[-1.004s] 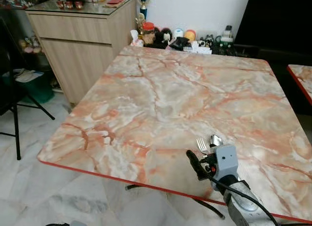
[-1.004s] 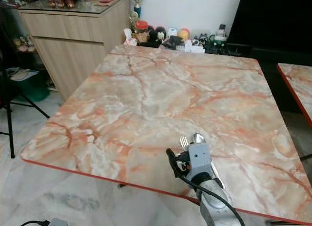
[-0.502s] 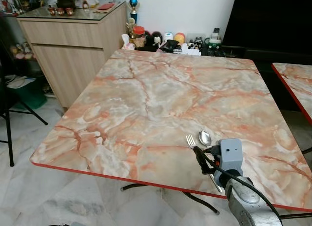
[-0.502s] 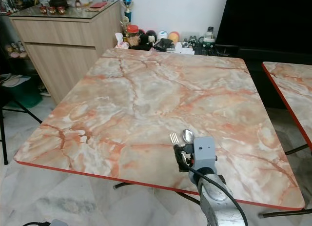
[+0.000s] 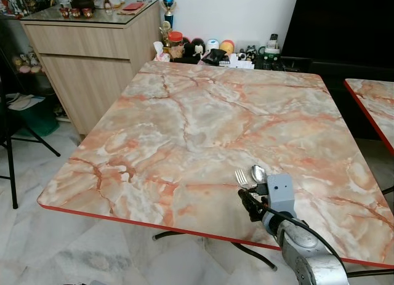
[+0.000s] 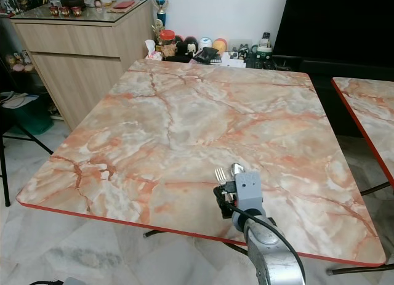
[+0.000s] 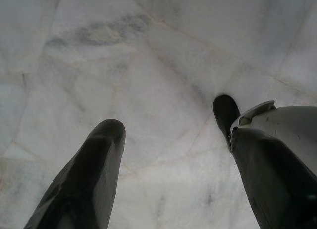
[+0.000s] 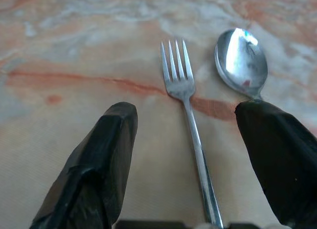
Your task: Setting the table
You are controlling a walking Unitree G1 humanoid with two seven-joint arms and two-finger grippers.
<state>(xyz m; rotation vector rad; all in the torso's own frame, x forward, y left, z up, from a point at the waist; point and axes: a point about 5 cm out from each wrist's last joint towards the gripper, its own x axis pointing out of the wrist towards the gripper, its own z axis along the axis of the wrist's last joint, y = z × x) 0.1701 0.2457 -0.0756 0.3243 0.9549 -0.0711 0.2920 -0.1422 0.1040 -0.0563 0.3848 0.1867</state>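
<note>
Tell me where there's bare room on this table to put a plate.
Most of the table is bare: the whole left half, the middle and the far end up to the clutter by the wall. It's tight only at the near right edge, where the fork and spoon lie under the open right gripper.

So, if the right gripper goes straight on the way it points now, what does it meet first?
Probably the fork: it lies between the open fingers of the right gripper, and the spoon lies beside it at one fingertip. Both rest on the table. Depth is unclear, so the fingers might touch the tabletop first.
</note>
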